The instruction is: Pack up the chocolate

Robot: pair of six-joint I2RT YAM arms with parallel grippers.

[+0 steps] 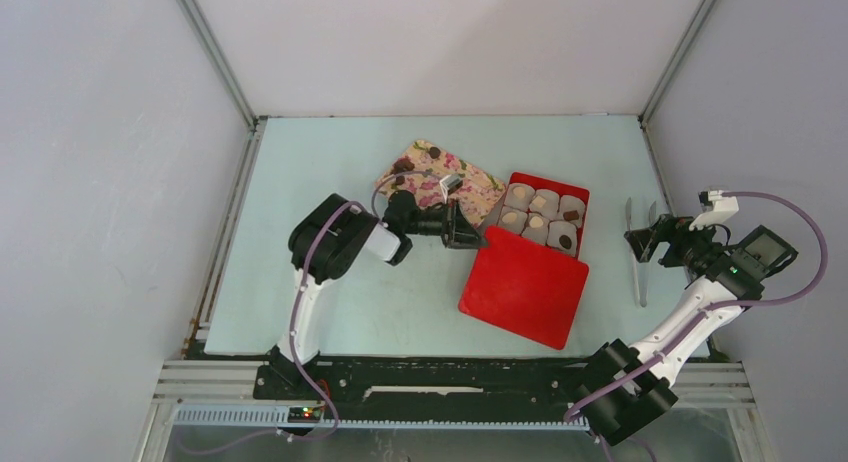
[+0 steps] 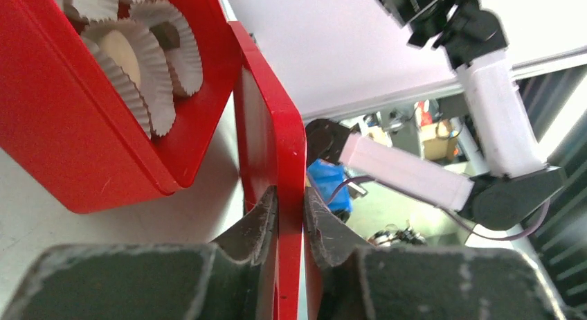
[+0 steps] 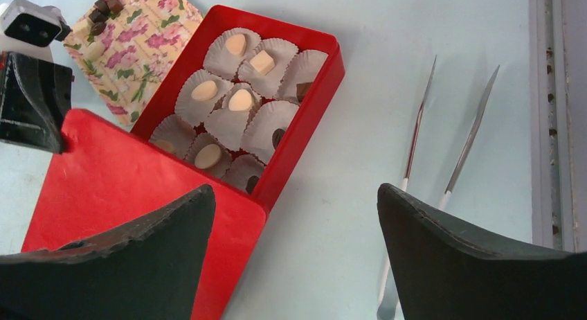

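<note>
The red box (image 1: 548, 178) holds crinkled white paper cups with chocolate in them, pale cream lumps (image 3: 240, 100) and dark lumps (image 3: 277, 136). More dark chocolate (image 1: 434, 152) lies on the floral tray (image 1: 470, 177). The red lid (image 1: 525, 287) overlaps the box's near end. My left gripper (image 1: 475, 237) is shut on the lid's left edge (image 2: 273, 126), its fingers on either side of it (image 2: 291, 212). My right gripper (image 1: 648, 240) is open and empty (image 3: 292, 190), above the table right of the box.
Metal tweezers (image 1: 637, 262) lie on the table under and beside my right gripper, also in the right wrist view (image 3: 415, 126). The floral tray sits behind-left of the box. The enclosure walls stand close on both sides.
</note>
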